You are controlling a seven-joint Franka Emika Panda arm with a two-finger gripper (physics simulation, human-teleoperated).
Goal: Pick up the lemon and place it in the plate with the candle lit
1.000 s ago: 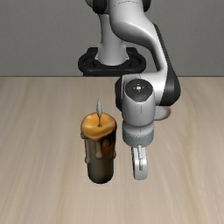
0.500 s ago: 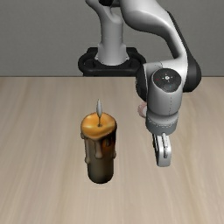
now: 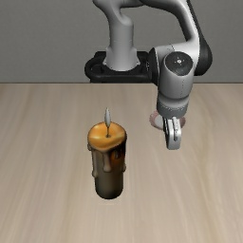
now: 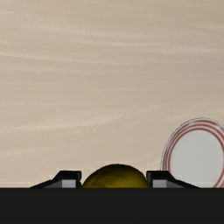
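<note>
The two-finger gripper (image 3: 172, 138) was clamped on the round yellow lemon (image 4: 114, 175). Centring over the white, red-rimmed plate (image 4: 197, 157), at its 11 o'clock in the exterior view, was needed before release.

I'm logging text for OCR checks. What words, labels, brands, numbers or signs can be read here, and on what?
None: no readable text on the candle, the plate, the lemon, the table or the robot arm.
</note>
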